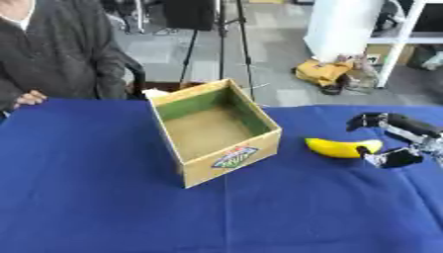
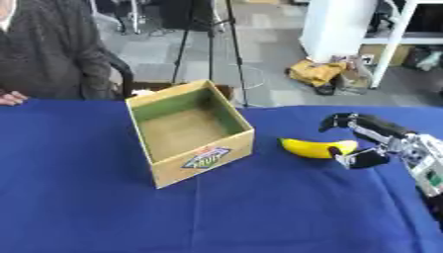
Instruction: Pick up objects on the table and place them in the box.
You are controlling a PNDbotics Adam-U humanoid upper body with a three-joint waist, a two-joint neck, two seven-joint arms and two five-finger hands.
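One object left to move: a single banana [image 1: 341, 147] is seen on the blue table [image 1: 104, 197], toward its right edge and well short of the near edge; nothing else loose is seen on the cloth.
Box: the open cardboard box [image 1: 227, 160] is set near the middle of the table, closer to the far edge, turned slightly, so that its labelled side faces the near edge at a slant; its inside appears bare.
Right hand: the right hand [image 2: 368, 141] is brought in from the right edge and spread wide around the banana's right end, fingers arched beyond it and the thumb [image 2: 359, 160] on the near side; nothing is gripped yet, and contact cannot be told.
Reason for the pose: the spread is judged to be a set-up for closing on the banana's right tip.
Left hand: not seen in either view.
Open room: bare cloth is left between banana and box, so a short lift leftward over the box's right wall is judged unobstructed.
Edge concern: the raised wall must be cleared before release.
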